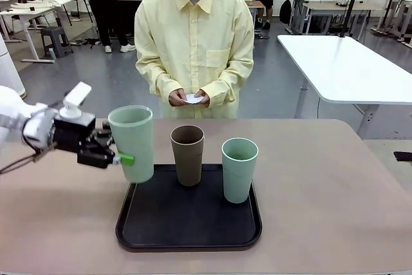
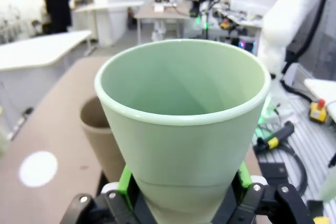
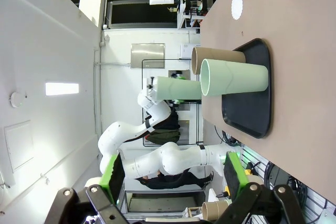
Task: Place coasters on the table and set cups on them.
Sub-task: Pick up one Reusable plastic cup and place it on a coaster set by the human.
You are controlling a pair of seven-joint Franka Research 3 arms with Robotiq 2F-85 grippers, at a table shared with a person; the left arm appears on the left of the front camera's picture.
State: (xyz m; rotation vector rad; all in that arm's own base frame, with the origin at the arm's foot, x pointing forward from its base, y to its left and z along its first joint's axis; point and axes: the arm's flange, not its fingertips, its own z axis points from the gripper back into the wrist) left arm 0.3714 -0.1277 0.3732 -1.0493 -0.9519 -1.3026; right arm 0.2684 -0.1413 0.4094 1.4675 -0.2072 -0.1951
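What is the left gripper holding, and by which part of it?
The left gripper holds a mint green cup by its lower wall, near the base.

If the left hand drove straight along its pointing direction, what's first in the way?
Probably the brown cup on the tray, struck by the mint cup the left hand grips. The wrist view shows it off-centre, so maybe only a graze.

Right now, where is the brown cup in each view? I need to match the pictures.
Front: brown cup at centre, on the far side of the tray.
Left wrist: lower left, partly hidden behind the held mint cup.
Right wrist: upper middle, sideways in the picture, on the tray.
Shared landmark: the held mint cup, gripped by the left end effector, next to the brown cup in all three.
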